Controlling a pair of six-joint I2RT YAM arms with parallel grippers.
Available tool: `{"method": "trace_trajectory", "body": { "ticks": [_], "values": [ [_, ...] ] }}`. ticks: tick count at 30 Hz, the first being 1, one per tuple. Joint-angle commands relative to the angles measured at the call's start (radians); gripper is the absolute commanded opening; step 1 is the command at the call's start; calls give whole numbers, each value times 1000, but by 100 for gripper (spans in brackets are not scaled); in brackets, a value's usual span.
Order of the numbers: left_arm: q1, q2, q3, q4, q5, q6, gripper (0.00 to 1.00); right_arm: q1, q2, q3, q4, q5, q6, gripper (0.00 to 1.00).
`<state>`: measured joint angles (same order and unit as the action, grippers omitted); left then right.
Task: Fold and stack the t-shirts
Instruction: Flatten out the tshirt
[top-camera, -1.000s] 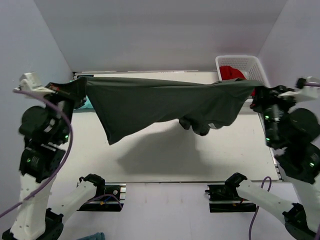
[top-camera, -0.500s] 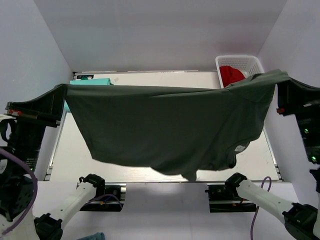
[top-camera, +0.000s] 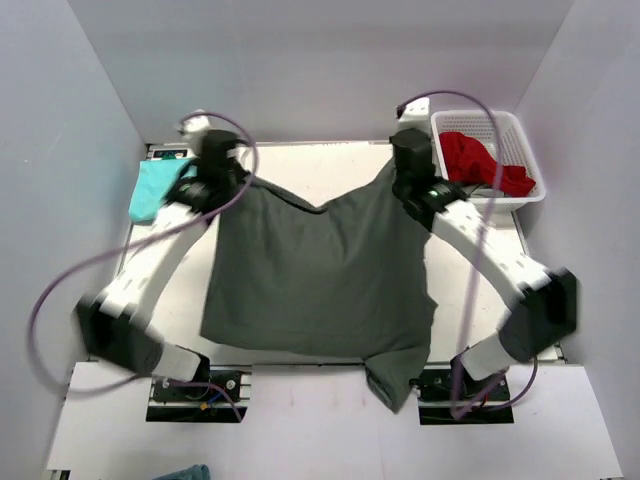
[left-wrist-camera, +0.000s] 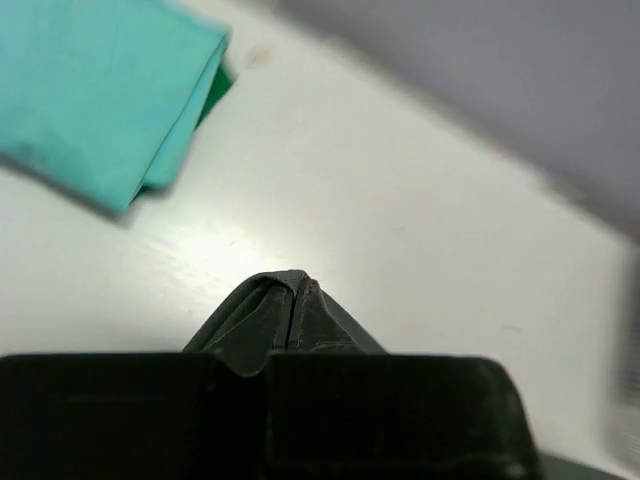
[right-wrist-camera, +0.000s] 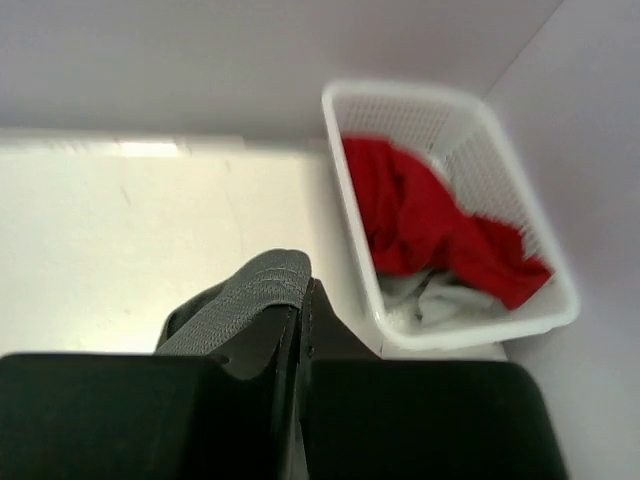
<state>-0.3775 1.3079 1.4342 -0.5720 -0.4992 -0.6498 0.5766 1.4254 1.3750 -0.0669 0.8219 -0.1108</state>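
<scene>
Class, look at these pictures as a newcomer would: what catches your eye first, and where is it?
The big grey shirt spread across the table strikes first, its far corners pinched by the left gripper and right gripper, one part hanging over the near edge. Next come the folded turquoise shirt at far left and the red cloth in the white basket at far right.

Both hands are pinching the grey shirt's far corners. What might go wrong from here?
1. The grey shirt hangs off the table's near edge by the right arm's base; dragging could snag it.
2. Its far hem sags between left hand and right hand, so releasing may leave creases.
3. The folded turquoise shirt lies beside the left hand, which might nudge it.
</scene>
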Motion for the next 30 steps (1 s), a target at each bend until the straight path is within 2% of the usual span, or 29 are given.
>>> {"method": "trace_trajectory", "body": {
  "ticks": [1,2,3,4,5,6,7,8,9,11,15,19,20,22,27,28,30],
  "values": [
    [38,207,-24,-37,-127,-48,0,-87,119,21,107,-23,72,0],
    [49,271,-6,-37,-127,-62,7,-96,203,42,92,-32,88,0],
    [72,334,11,-26,-136,-71,31,-122,286,65,81,-73,89,0],
    [83,466,34,-26,-124,-71,49,-130,331,81,69,-102,101,0],
    [95,529,110,-38,-113,-82,64,-136,453,140,41,-154,126,2],
    [104,588,152,-69,-113,-91,80,-150,492,165,15,-173,131,19],
    [120,638,194,-89,-102,-91,100,-158,532,200,-54,-197,158,27],
    [120,724,289,-115,-102,-91,100,-164,629,282,-94,-219,169,38],
    [129,757,330,-144,-93,-91,100,-167,650,345,-170,-219,180,64],
    [129,787,403,-154,-67,-67,100,-170,667,380,-186,-204,189,88],
    [129,742,362,-109,-12,-8,100,-169,572,297,-188,-227,250,90],
    [106,616,162,-26,59,33,100,-169,420,122,-259,-308,361,90],
    [106,566,128,-13,86,33,100,-169,385,40,-273,-337,431,90],
    [97,519,12,29,178,44,100,-169,322,-24,-315,-365,468,90],
    [88,400,-246,185,339,56,100,-172,161,-321,-237,-463,585,90],
    [78,390,-264,201,352,65,100,-176,138,-388,-234,-477,592,90],
    [69,390,-284,210,363,65,100,-182,124,-416,-223,-481,599,90]
  ]
}}
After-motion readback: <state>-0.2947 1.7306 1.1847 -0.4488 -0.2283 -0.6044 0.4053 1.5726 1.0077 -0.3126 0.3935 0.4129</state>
